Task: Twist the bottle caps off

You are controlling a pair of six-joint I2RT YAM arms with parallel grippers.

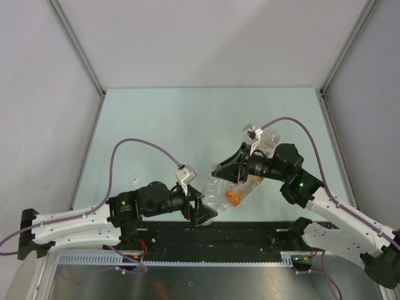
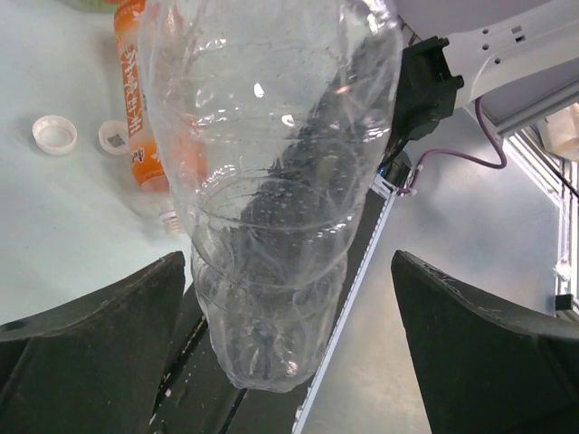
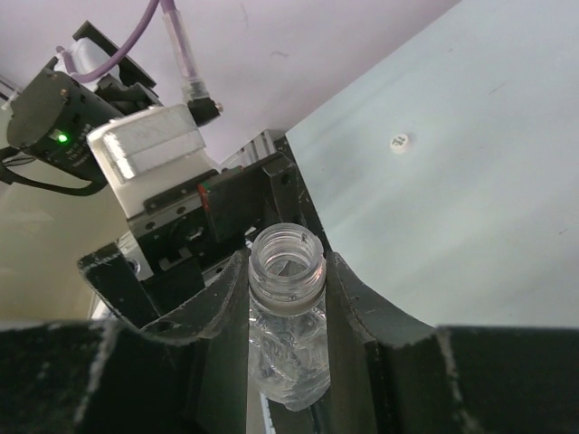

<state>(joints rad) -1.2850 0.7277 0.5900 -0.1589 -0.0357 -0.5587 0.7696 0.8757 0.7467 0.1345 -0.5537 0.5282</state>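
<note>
Right claw (image 3: 288,285) clamps the clear bottle (image 3: 286,357) by its uncapped neck. Left claw (image 2: 288,271) gapes wide around its base, not touching.

This looks like a robot lab. The table (image 1: 187,119) is flat and pale green, and plain grey walls (image 1: 212,37) with metal posts (image 1: 75,44) box it in. The left arm (image 1: 75,225) and the right arm (image 1: 337,212) are robot arms, fixed by a black rail (image 1: 250,234) at the near edge. Purple cables (image 1: 144,142) loop over them, and a small green light (image 1: 300,184) glows on one. The small things here are plain: a clear bottle (image 1: 215,190), a bottle with an orange label and loose white caps (image 2: 54,135).
</note>
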